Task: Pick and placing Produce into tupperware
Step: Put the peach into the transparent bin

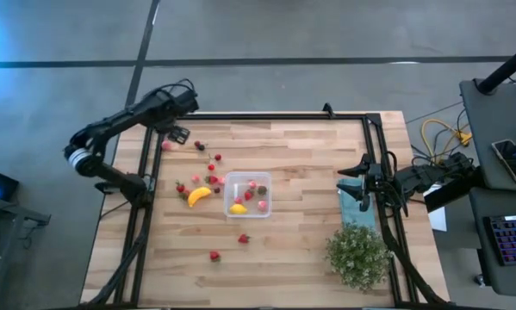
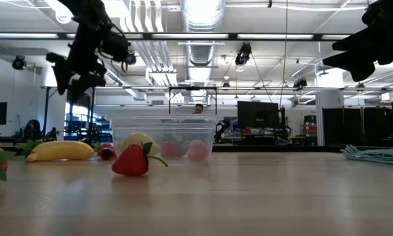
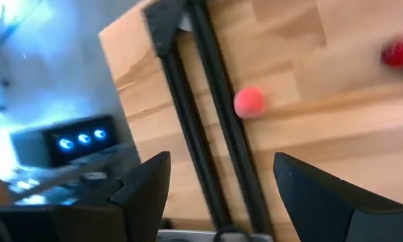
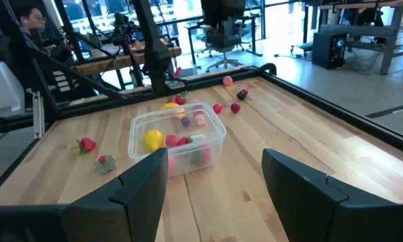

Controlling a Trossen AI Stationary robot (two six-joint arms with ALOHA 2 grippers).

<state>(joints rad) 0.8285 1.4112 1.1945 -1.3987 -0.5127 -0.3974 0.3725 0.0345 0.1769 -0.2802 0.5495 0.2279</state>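
Observation:
The clear tupperware (image 1: 247, 194) (image 4: 177, 140) sits mid-table with a yellow lemon (image 1: 238, 207) and a few red and pink pieces inside. An orange-yellow curved piece (image 1: 199, 196) lies on the table at its left. Red berries (image 1: 213, 164) are scattered toward the far-left corner, and two more (image 1: 243, 238) lie nearer. A pink berry (image 3: 249, 102) (image 1: 166, 145) rests by the black rail. My left gripper (image 1: 178, 133) (image 3: 221, 161) hovers open above that corner, close to the pink berry. My right gripper (image 1: 358, 172) (image 4: 214, 158) is open at the table's right edge, facing the box.
A black frame rail (image 3: 208, 134) runs along the table's left and far edges. A teal cloth (image 1: 358, 200) lies under the right arm, and a green bushy plant (image 1: 358, 254) stands at the near right. In the low view a strawberry (image 2: 132, 160) lies before the box.

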